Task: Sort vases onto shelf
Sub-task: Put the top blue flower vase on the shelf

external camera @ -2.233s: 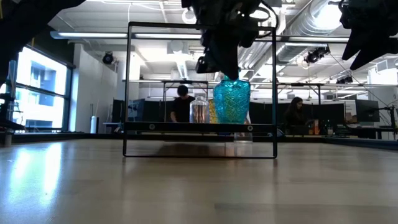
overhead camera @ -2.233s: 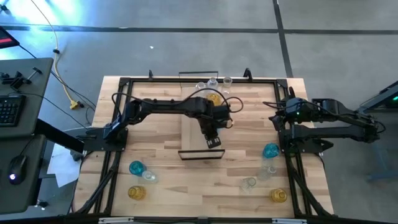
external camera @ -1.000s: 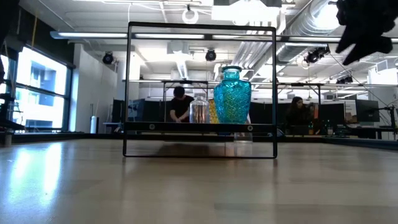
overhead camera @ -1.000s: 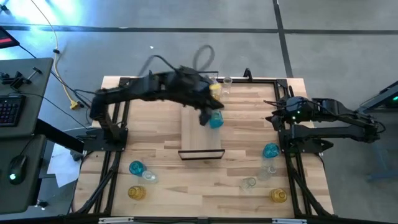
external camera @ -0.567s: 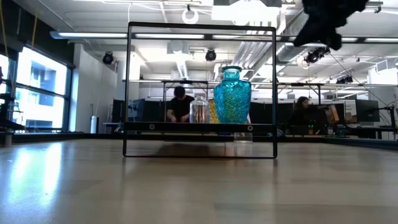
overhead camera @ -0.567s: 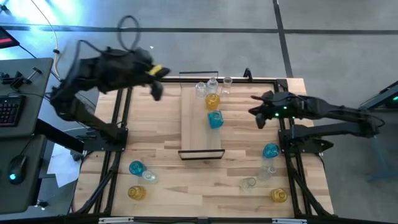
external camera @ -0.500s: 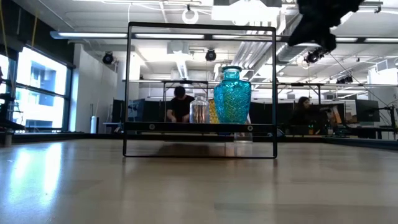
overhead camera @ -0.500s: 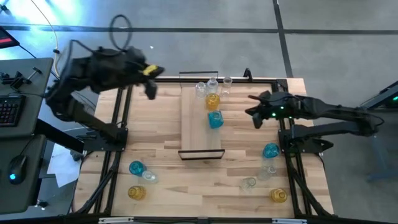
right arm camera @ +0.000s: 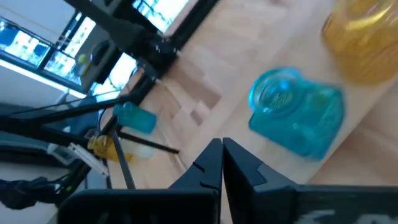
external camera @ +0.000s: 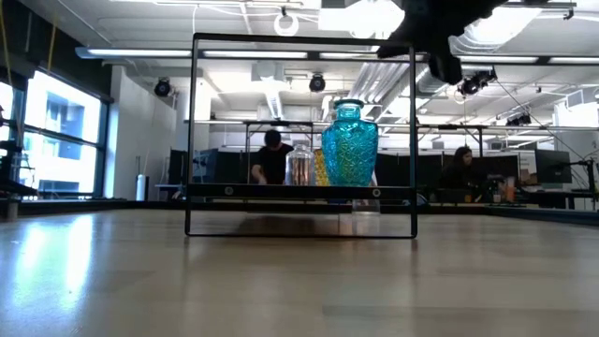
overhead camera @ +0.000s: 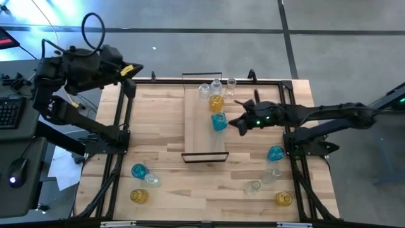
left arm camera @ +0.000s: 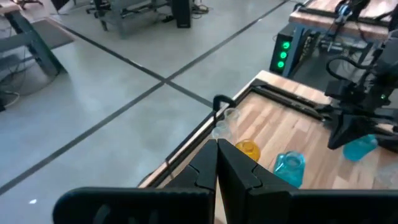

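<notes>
Since a couple of seconds ago my left arm has let the teal vase (overhead camera: 219, 122) stand on the shelf (overhead camera: 197, 136) and swung right off the desk (overhead camera: 164, 171) to its far left corner, while my right arm has reached in toward the shelf

From above: my right gripper (overhead camera: 235, 122) hangs just beside that teal vase, on its right. My left gripper (overhead camera: 131, 68) is well apart from everything. An amber vase (overhead camera: 216, 102) and clear vases (overhead camera: 204, 90) stand farther back on the shelf. Loose vases wait at the near edge — a teal one (overhead camera: 275, 153) on the right side, another teal one (overhead camera: 138, 170) on the left side

At desk height: the teal vase (external camera: 349, 142) stands upright within the shelf frame (external camera: 304, 136), and a dark gripper (external camera: 440, 33) hangs high above and to the right of it

Left wrist: my fingers (left arm camera: 239, 171) are pressed together, empty, pointing back at the shelf from afar

Right wrist: my fingers (right arm camera: 239, 165) are likewise together, holding nothing, with the teal vase (right arm camera: 297, 118) straight ahead of them, neck up

My judgement: the right arm is much nearer the loose teal one on the right side, which lies back toward the near edge from it — but the arm is heading in to the teal vase on the shelf
</notes>
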`<action>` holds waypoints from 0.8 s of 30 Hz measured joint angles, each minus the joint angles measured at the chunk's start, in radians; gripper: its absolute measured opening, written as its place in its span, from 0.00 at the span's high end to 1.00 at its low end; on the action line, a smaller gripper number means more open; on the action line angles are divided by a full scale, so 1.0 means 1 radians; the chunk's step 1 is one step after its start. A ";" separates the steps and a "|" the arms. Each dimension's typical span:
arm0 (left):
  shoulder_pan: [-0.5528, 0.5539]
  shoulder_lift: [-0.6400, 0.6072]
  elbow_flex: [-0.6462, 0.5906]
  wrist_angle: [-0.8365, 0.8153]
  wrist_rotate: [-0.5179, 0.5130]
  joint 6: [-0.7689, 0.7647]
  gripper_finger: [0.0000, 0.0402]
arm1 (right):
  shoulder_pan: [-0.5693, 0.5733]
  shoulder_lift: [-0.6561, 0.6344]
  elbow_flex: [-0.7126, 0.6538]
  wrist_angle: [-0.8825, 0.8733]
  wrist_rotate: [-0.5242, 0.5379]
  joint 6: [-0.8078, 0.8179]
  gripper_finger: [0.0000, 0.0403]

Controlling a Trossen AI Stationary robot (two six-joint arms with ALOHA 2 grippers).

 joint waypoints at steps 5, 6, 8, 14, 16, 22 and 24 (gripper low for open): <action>0.000 -0.009 0.000 -0.020 0.000 0.039 1.00 | 0.037 0.081 0.000 0.069 -0.008 0.077 1.00; 0.000 -0.010 0.000 -0.019 0.000 0.047 1.00 | 0.044 0.094 0.000 0.078 -0.008 0.092 1.00; 0.000 -0.011 0.000 -0.019 0.000 0.049 1.00 | 0.058 0.116 0.000 0.096 -0.006 0.117 1.00; 0.000 -0.011 0.000 -0.018 0.000 0.079 1.00 | 0.104 0.166 0.000 0.115 -0.004 0.197 1.00; 0.000 -0.010 0.000 -0.018 0.000 0.086 1.00 | 0.118 0.183 0.000 0.119 -0.004 0.221 1.00; 0.000 -0.010 0.000 -0.018 0.000 0.091 1.00 | 0.132 0.241 0.000 0.163 0.022 0.282 1.00; 0.000 -0.010 0.000 -0.017 0.000 0.091 1.00 | 0.132 0.262 0.000 0.162 0.033 0.306 1.00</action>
